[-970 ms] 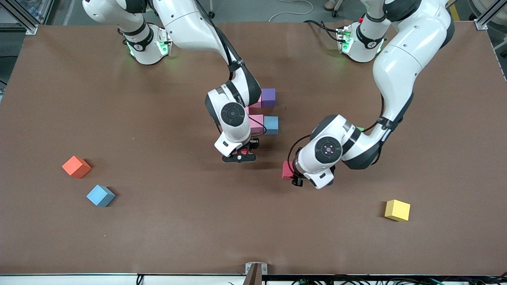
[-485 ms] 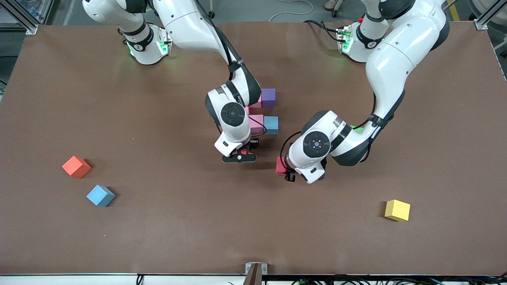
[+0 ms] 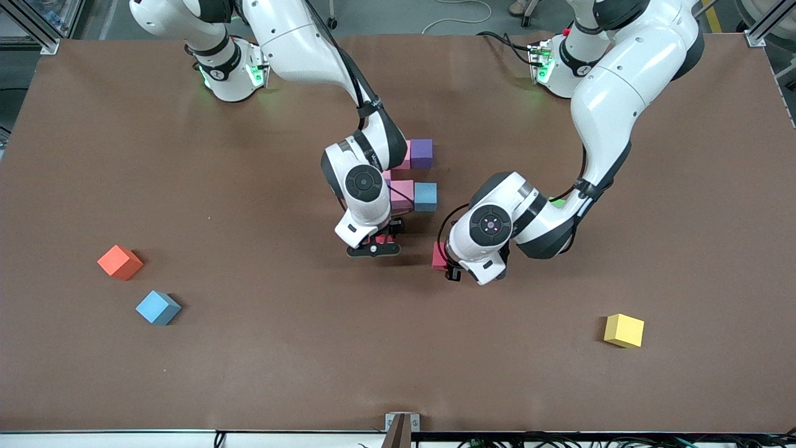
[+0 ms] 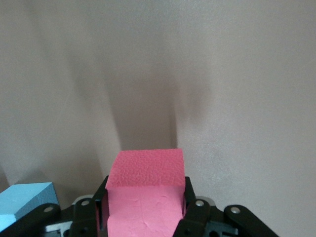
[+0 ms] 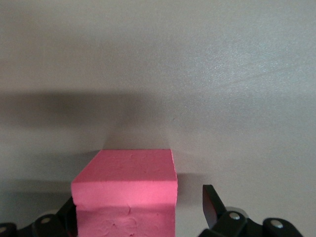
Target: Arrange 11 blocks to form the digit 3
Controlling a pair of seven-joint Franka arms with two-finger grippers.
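Observation:
My right gripper [image 3: 373, 247] stands open around a red block [image 3: 380, 239] on the table, at the figure's end nearest the front camera. In the right wrist view one finger [image 5: 211, 201] stands clear of that red block [image 5: 126, 190]. The figure shows a purple block [image 3: 421, 153], two pink blocks [image 3: 403, 159] [image 3: 402, 194] and a light blue block [image 3: 425, 196]; the right arm hides the others. My left gripper [image 3: 449, 266] is shut on a second red block [image 3: 439, 256] [image 4: 145, 195], low over the table beside the right gripper. A light blue block [image 4: 24, 197] shows beside it.
Loose cubes lie apart: an orange one [image 3: 120, 262] and a light blue one [image 3: 158, 307] toward the right arm's end, a yellow one [image 3: 624, 330] toward the left arm's end. A green cube [image 3: 561, 201] peeks out under the left arm.
The right gripper's fingers have opened off the red block it was shut on. The left gripper has carried its red block toward the figure and the right gripper.

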